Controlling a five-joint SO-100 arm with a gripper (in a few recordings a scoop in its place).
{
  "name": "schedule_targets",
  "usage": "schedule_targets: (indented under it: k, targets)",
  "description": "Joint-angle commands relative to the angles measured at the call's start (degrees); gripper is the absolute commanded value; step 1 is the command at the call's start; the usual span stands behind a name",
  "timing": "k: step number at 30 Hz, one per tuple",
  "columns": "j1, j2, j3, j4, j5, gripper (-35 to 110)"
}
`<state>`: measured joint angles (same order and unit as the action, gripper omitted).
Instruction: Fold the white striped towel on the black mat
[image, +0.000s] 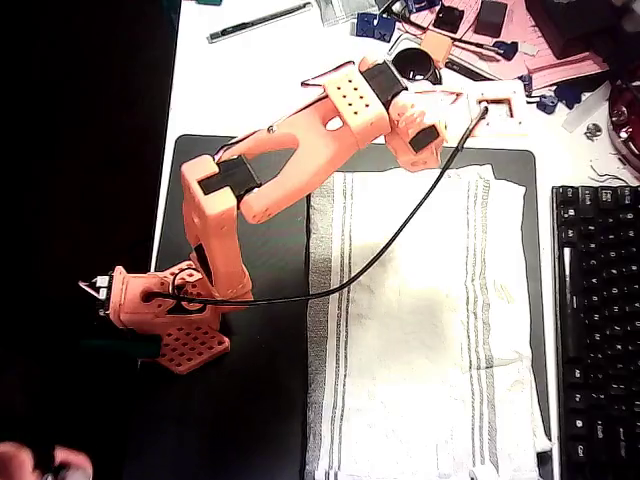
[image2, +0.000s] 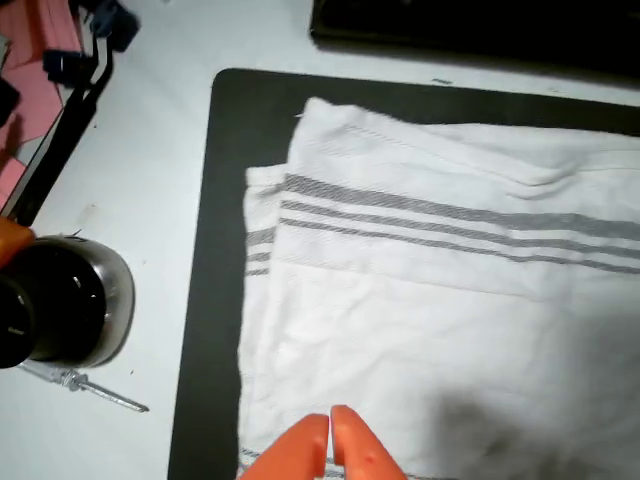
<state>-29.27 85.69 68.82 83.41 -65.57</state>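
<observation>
Closest to the wrist cam are the two orange fingertips (image2: 332, 440) at the bottom edge, pressed together with nothing pinched between them, so the gripper (image2: 330, 425) is clenched on empty air. They sit right over the near edge of the white striped towel (image2: 430, 300), though I can't tell whether they actually touch the cloth.

The towel lies spread on the black mat (image2: 205, 300), with a bit of a doubled-up layer near its left end in the wrist view, where one layer's edge pokes out past the other. Grey stripe groups run along it, and the fabric is a little wrinkled.

From the overhead view, the towel (image: 420, 330) covers the right part of the mat (image: 260, 400), running from near the mat's top edge all the way down to the bottom of the picture. The orange arm (image: 300, 160) reaches from its base at the left up and across to the towel's top end, and a black cable (image: 380, 255) droops over the cloth.

A black keyboard (image: 598, 320) sits just right of the mat. In the wrist view, a round metal tin (image2: 70, 305) and a small screwdriver (image2: 85, 388) lie on the white table (image2: 160, 150) left of the mat.
</observation>
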Motion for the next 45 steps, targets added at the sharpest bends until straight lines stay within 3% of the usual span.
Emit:
schedule_targets:
  k: [1,6,13,22,29,34,45]
  targets:
    - [2.99,7.03,-2.02,3.25,-2.90,0]
    - [0.88,8.88,4.75,3.25,-2.99,6]
    - [-9.49,4.13,22.76,-12.30,3.08,15]
    - [-11.60,-9.23,24.52,-22.85,5.63,19]
    - [-11.34,-18.72,17.75,-23.29,5.63,18]
    - [-11.78,-21.97,14.68,-21.27,4.48,1]
    - [-9.23,-10.28,18.28,-17.05,1.67,0]
